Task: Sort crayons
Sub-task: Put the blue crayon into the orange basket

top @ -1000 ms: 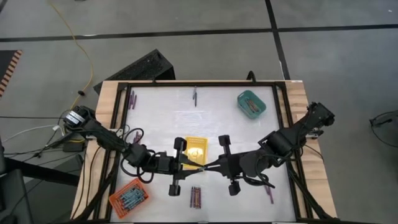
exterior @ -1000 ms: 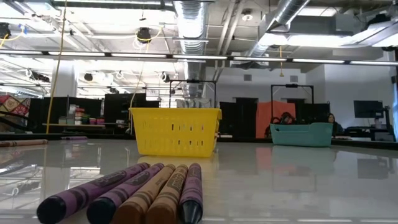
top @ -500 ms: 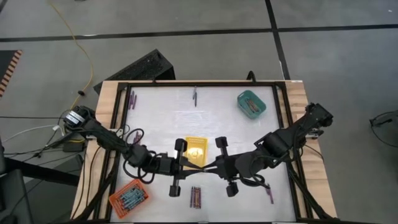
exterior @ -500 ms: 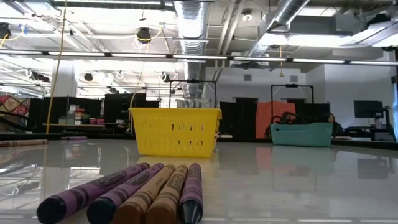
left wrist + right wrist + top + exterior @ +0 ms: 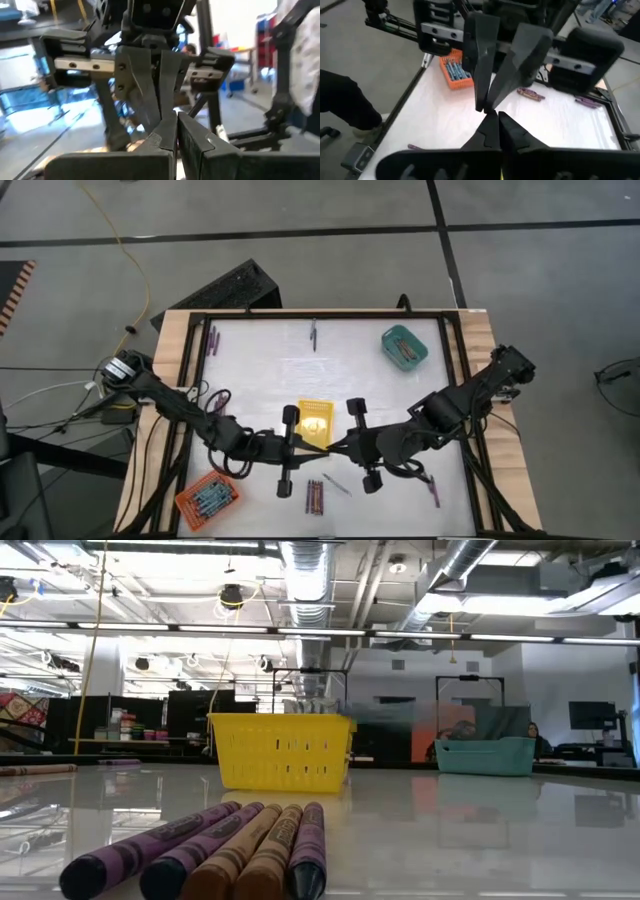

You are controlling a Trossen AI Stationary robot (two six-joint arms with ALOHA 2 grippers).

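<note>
Above the table's middle, just in front of the yellow tray (image 5: 314, 420), my left gripper (image 5: 318, 446) and my right gripper (image 5: 338, 448) face each other tip to tip, both shut, and no crayon shows between the fingers (image 5: 490, 127). Whether the tips touch I cannot tell. A cluster of purple and brown crayons (image 5: 314, 495) lies flat near the front edge, close up in the low view (image 5: 230, 850). One thin crayon (image 5: 337, 483) is in mid-air to its right. The orange tray (image 5: 207, 498) holds bluish crayons, the teal tray (image 5: 404, 346) reddish ones.
Two crayons lie at the far left (image 5: 213, 338), single ones at the far middle (image 5: 313, 332) and near right (image 5: 435, 492). A black frame (image 5: 320, 313) runs round the white table top. Cables hang off the left side.
A thin crayon is now in mid-air right of the cluster, where none was half a second ago. My left wrist has tipped a little; both hands have stayed in place in front of the yellow tray.
</note>
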